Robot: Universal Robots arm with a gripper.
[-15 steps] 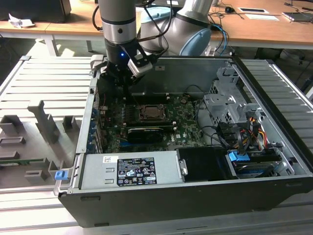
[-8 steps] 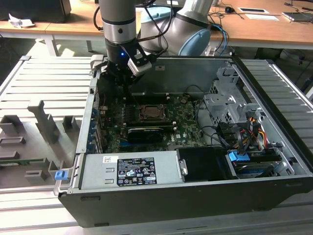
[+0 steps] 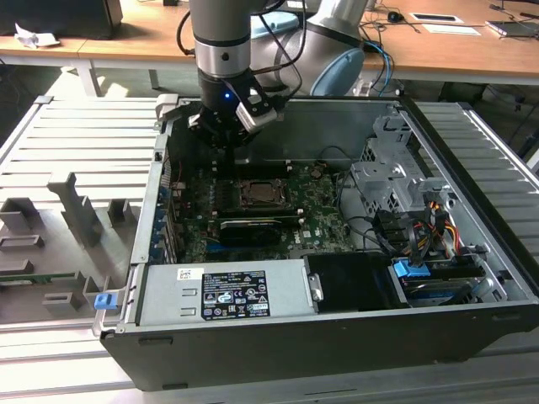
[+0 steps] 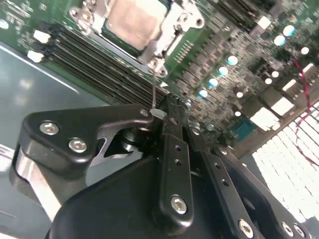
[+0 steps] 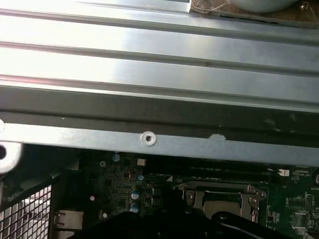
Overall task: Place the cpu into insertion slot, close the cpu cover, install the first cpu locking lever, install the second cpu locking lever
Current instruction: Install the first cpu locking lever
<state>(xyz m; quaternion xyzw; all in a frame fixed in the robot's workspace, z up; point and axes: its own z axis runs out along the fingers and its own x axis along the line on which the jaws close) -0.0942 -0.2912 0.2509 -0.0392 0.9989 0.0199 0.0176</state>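
Currently the black two-finger gripper (image 4: 158, 115) hangs over the far edge of the green circuit board (image 3: 324, 220) — fingers pressed together on a thin wire locking lever (image 4: 154, 97). The silvery square cpu (image 4: 133, 20) sits in the black insertion slot (image 3: 264, 194), under the thin metal cpu cover (image 4: 174, 27) — just beside the fingertips, toward the board's middle.

The exterior view looks down, from in front and above, into the open computer case (image 3: 337, 337). Both wrist views sit close over the green circuit board (image 4: 239, 64), sharing the cpu cover (image 5: 219, 196).
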